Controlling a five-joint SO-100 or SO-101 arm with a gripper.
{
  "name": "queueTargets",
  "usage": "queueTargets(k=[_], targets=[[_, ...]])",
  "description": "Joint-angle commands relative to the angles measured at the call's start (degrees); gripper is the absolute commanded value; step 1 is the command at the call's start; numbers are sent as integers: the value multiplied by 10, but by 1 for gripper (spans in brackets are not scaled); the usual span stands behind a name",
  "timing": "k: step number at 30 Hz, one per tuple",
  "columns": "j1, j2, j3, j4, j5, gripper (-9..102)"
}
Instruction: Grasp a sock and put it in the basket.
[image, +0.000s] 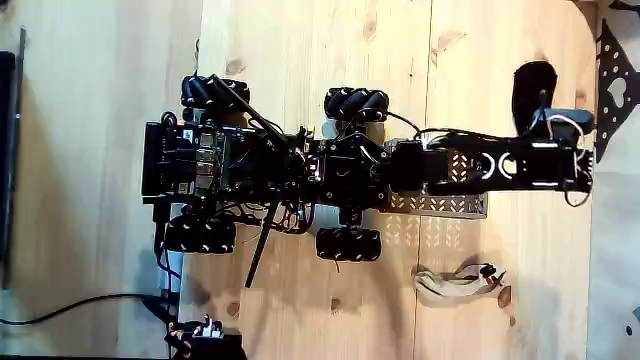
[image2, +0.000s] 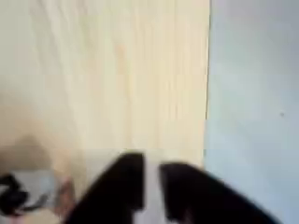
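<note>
Wrist view: gripper (image2: 151, 191) with its 2 dark fingers nearly together, a thin gap between them, nothing held.
Fixed view: the arm reaches toward 3 o'clock; sock (image: 531, 92) lies at 2 o'clock, basket (image: 440, 206) under the arm, beige sock (image: 458, 281) at 5 o'clock.

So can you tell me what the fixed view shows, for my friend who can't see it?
A black wheeled robot stretches its arm right across a wooden table, its gripper beside a black sock. A beige sock lies below the silver basket.
</note>
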Motion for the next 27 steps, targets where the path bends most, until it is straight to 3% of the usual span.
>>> queueTargets(k=[1,6,15,19,27], targets=[[6,-45,-97,59,-35,1],[4,-49,-197,120,-90,0],[-28,0,-243,107,-189,0],[-76,11,-234,124,-132,3],[-136,-14,-210,113,-116,3]])
